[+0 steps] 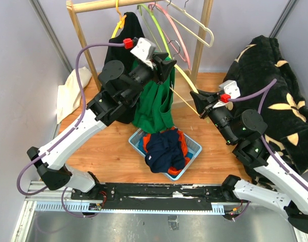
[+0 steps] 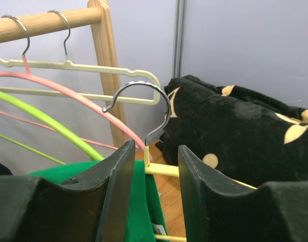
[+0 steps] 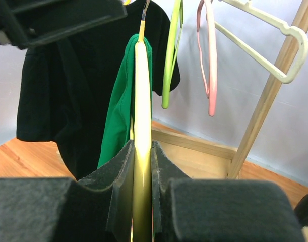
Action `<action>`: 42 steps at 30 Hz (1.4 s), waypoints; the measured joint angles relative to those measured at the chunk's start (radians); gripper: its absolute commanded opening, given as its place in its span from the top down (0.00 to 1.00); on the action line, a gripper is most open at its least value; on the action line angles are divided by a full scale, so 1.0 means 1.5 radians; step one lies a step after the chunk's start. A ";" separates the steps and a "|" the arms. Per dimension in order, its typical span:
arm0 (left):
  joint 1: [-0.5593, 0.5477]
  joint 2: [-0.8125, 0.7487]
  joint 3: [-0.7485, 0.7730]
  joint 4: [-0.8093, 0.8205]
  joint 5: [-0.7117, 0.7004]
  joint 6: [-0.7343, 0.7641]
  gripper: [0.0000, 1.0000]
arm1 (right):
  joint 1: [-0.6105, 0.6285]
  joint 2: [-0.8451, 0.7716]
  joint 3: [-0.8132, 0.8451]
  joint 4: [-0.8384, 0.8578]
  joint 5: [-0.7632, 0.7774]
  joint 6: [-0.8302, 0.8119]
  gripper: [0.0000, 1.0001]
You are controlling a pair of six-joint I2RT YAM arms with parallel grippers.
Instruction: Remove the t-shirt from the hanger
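Here, left hand (image 2: 155, 154) gapes around hanger (image 3: 142, 91) hook; right hand (image 3: 142, 149) clamps its arm.

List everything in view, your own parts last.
t-shirt: one, green, on yellow hanger
yellow hanger: one, yellow, in right gripper
black shirt: one, black, hanging on rack
rack: one, wooden, table's far side
lime hanger: one, lime, on rack
pink hanger: one, pink, on rack
cream hanger: one, cream, on rack
basket: one, blue, table centre
clothes: pile, navy and orange, in basket
blanket: one, black with cream flowers, right
cloth: one, white, left
table: one, wooden
left gripper: open, around hanger's neck
right gripper: shut on yellow hanger
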 measured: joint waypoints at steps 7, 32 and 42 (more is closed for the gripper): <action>-0.001 -0.087 -0.090 0.027 -0.009 -0.001 0.46 | 0.000 -0.006 0.000 0.002 0.005 -0.017 0.99; 0.005 -0.005 -0.137 0.071 -0.095 0.017 0.98 | 0.000 -0.077 -0.024 -0.006 -0.020 -0.023 0.99; 0.005 -0.024 -0.144 0.064 -0.097 0.015 0.83 | 0.000 -0.089 -0.031 -0.008 -0.015 -0.024 0.99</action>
